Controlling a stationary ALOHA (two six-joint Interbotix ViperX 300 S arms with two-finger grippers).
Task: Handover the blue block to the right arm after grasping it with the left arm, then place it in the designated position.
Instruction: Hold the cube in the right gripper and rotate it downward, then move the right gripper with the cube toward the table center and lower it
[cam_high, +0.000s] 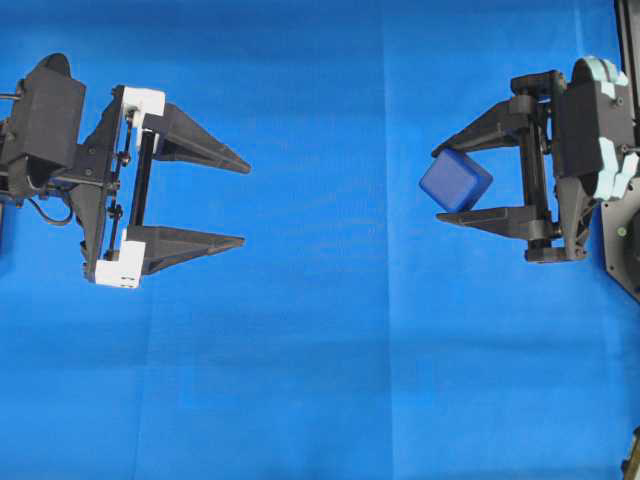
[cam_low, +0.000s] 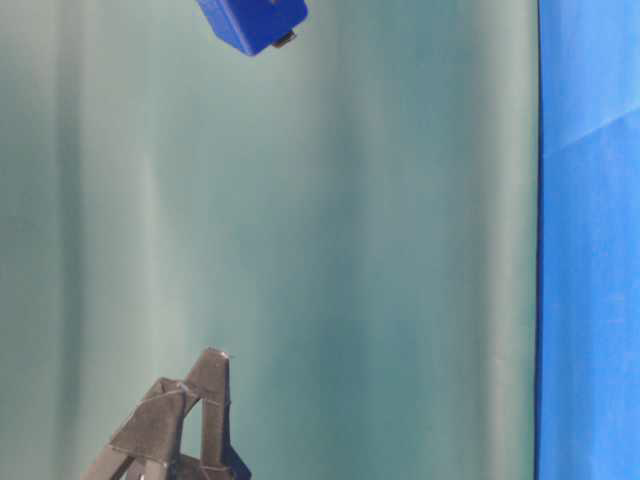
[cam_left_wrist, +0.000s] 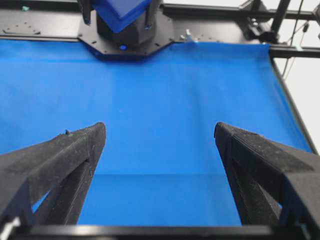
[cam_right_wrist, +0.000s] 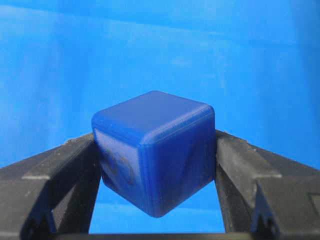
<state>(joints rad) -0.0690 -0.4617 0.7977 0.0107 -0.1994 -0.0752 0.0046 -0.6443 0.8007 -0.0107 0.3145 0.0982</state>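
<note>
Blue cloth covers the whole work surface, creased faintly down the middle in the overhead view; a pale green backdrop fills most of the table-level view.

I see the right gripper clamped on the blue block. The block sits between the two fingertips, turned so one corner points down. From the right wrist view the block is pinched on both side faces near the fingertips, with cloth visible below it, so I read it as off the surface. Fingers are partway closed, held apart by the cube. The mint-green part of the right arm sits at the right edge of the overhead view.

In the table-level view the block shows at the top edge, partly cropped, and a black fingertip pokes up from the bottom edge. I can't tell which arm that one belongs to.

Left gripper is spread wide and holds nothing. The two fingers point toward the right arm, well apart from the block. White brackets show at the finger bases. In the left wrist view both fingers frame bare cloth, and the block appears far ahead at the top of the picture, in front of the right arm's black base.
</note>
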